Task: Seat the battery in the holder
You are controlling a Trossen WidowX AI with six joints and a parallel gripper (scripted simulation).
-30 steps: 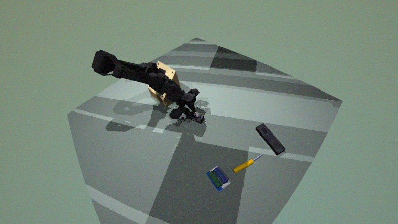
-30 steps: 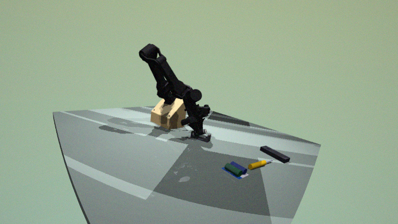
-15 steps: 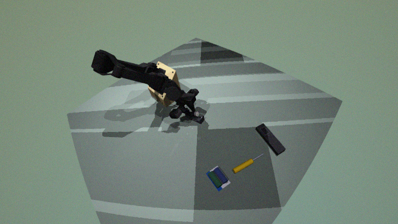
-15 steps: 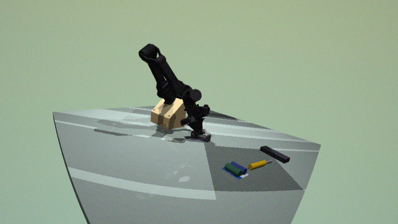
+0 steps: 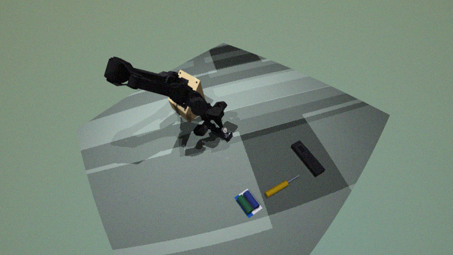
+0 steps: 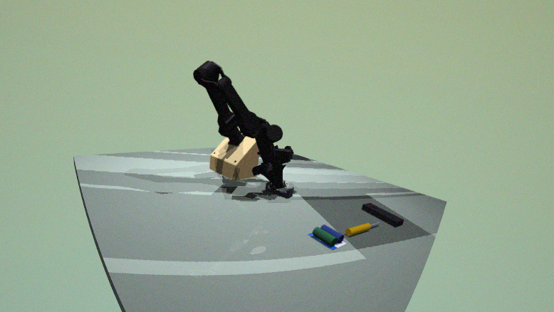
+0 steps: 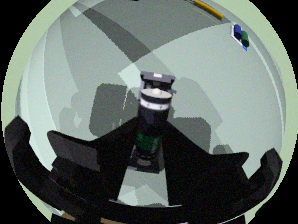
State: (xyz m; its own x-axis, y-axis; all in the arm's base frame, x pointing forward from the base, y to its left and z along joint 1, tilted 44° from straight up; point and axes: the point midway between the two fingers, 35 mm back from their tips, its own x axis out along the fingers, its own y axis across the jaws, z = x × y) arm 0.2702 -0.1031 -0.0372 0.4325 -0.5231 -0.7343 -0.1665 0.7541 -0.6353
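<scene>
My gripper [image 5: 222, 130] [image 6: 277, 184] [image 7: 150, 123] is low over the table beside the tan box and is shut on the battery [image 5: 224, 130] [image 7: 153, 106]. In the wrist view the battery runs forward from between the fingers, green near them, then black, with a white band near its far end. The small dark holder [image 5: 229, 136] [image 6: 287, 191] sits on the table right under the fingertips. The battery's far end is at the holder. I cannot tell whether it lies flat in it or under the lip.
A tan box [image 6: 234, 159] stands just behind the arm. To the front right lie a black bar [image 5: 307, 158] [image 6: 382, 214], a yellow screwdriver [image 5: 277, 188] [image 6: 358, 229] [image 7: 208, 8], and a green and a blue cylinder on a card [image 5: 248, 202] [image 6: 327, 235] [image 7: 241, 35].
</scene>
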